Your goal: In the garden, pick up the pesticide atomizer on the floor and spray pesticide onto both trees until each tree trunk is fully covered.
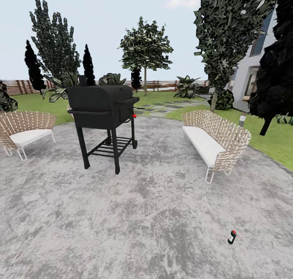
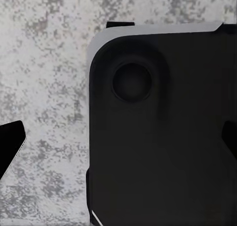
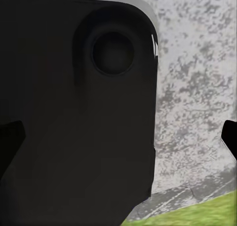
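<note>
on the left a wicker chair (image 1: 24, 130) stands on the grey paved patio (image 1: 142, 214), then a black grill (image 1: 103, 108) in the middle, then a wicker bench (image 1: 215, 138). the pesticide atomizer (image 1: 232, 237) stands on the paving at the lower right. one tree (image 1: 145, 51) rises far behind on the lawn (image 1: 162, 96), another tree (image 1: 221, 39) at the right. for both grippers, i cannot tell how wide they are.
</note>
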{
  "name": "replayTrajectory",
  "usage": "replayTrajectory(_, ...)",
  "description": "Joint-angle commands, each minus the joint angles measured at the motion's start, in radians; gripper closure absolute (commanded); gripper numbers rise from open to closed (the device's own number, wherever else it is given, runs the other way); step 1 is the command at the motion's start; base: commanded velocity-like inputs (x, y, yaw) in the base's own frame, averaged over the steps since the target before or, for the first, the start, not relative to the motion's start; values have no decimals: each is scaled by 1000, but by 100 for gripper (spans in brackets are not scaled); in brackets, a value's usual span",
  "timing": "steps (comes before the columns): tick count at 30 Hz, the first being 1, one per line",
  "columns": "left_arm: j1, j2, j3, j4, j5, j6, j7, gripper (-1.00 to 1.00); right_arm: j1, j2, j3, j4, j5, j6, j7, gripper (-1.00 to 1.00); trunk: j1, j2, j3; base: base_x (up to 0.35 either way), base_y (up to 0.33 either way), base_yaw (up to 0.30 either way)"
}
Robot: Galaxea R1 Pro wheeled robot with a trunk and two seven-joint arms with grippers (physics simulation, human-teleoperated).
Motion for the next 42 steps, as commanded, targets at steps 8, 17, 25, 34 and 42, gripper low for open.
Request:
replayTrajectory(8,-1,0,1,1,1,-3,-1,-100,0,0,-1,-2,-2,-1,-1,-100,1,0,-1,258,15,24)
replayTrajectory(17,-1,0,1,1,1,-6,-1,-100,0,-1,-2,-2,-2,-1,0,-100,1,0,0,77,1,-80)
replayTrajectory(25,0,0,1,1,1,-9,-2,-100,0,-1,-1,-2,-1,-1,0,-100,1,0,3,287,0,-255)
replayTrajectory(34,-1,0,1,1,1,-10,-5,-100,0,-1,0,-2,-1,-1,0,-100,1,0,5,331,35,-87)
replayTrajectory(42,-1,0,1,1,1,-10,-6,-100,0,-2,-2,-2,-1,-1,0,-100,1,0,5,333,109,-3)
